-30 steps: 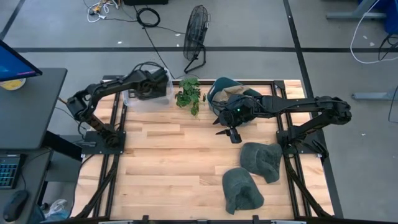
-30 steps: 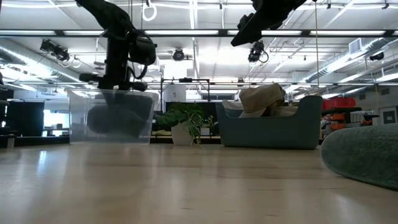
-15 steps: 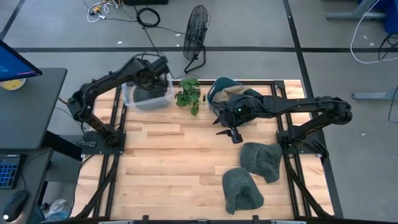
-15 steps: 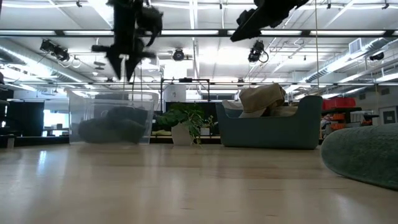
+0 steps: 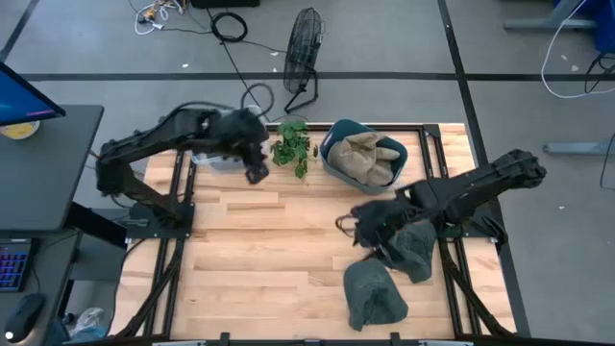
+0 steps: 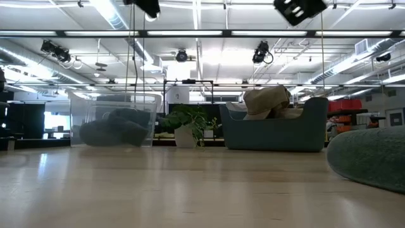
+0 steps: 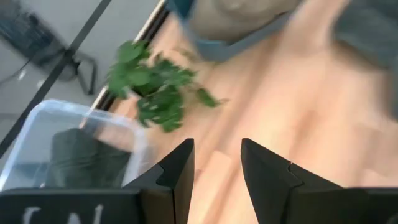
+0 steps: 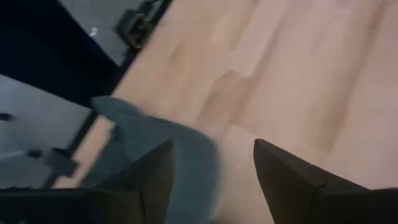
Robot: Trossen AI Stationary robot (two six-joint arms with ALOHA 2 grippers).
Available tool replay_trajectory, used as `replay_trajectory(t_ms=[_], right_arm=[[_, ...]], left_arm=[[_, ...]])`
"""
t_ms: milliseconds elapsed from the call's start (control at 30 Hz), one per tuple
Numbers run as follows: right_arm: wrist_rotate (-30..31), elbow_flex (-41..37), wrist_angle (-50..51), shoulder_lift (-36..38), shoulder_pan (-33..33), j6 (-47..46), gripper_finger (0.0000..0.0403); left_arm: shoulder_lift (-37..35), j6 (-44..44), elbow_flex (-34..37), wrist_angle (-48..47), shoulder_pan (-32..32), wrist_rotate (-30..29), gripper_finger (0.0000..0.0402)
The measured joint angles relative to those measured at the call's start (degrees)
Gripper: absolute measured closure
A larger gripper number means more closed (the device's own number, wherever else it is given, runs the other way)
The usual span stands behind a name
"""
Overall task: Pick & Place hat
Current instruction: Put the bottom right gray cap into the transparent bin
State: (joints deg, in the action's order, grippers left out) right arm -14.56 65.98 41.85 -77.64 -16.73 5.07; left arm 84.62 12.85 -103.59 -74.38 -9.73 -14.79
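Two dark grey hats lie flat on the table near its right edge, one (image 5: 411, 246) farther in, the other (image 5: 375, 294) closer to the near edge. My right gripper (image 5: 366, 231) hangs open just left of the farther hat (image 8: 163, 147), touching nothing. A third grey hat (image 7: 79, 157) lies in the clear plastic bin (image 5: 213, 157) at the far left. My left gripper (image 5: 256, 173) is open and empty, in the air to the right of that bin. In its wrist view the fingers (image 7: 217, 149) point past the bin toward the plant.
A blue tub (image 5: 363, 159) with tan hats in it stands at the far edge, right of a small potted plant (image 5: 291, 146). The middle and near left of the wooden tabletop (image 5: 259, 250) are bare. A fan (image 5: 304, 53) stands on the floor beyond the table.
My left gripper has risen out of the clear bin and swung right and toward the near edge, while the grey hat stayed in the bin. My right gripper has left the blue tub, moving toward the near edge to beside the grey hats.
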Motion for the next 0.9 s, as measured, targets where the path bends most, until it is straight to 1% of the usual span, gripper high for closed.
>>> replay_trajectory(t_ms=[133,200,300,500,600,667,767,867,900], right_arm=[[0.1,0.0,0.1,0.0,-5.2,-6.0,0.0181],[0.8,0.0,0.4,0.0,-7.6,-8.6,0.0181],[2.6,0.0,1.7,-1.0,-10.6,-11.2,0.0181],[3.6,-0.9,0.3,-5.7,-15.7,-17.1,0.0181],[3.6,-0.9,-1.5,-8.9,-18.1,-17.2,0.0181],[3.6,-0.9,-3.3,-10.8,-19.4,-17.6,0.0181],[3.6,-0.9,-3.6,-13.1,-20.6,-18.2,0.0181],[3.6,-0.9,-3.9,-15.0,-21.4,-18.2,0.0181],[3.8,-0.9,-4.2,-15.6,-21.7,-18.2,0.0181]], left_arm=[[-3.8,2.5,0.3,-0.1,7.0,-0.2,0.0264],[-6.1,3.4,2.4,1.3,10.5,-0.8,0.0264],[-9.8,5.8,9.8,7.9,15.6,-2.5,0.0264],[-16.3,12.1,32.5,27.3,23.3,-3.6,0.0264],[-17.2,13.8,41.3,38.0,26.2,-3.4,0.0264],[-17.3,14.0,45.7,43.7,27.8,-3.1,0.0264],[-17.3,14.3,50.6,52.3,29.8,-2.6,0.0264],[-17.3,16.5,53.6,57.8,30.8,-2.5,0.0264],[-17.3,17.1,53.9,58.4,31.0,-2.5,0.0264]])
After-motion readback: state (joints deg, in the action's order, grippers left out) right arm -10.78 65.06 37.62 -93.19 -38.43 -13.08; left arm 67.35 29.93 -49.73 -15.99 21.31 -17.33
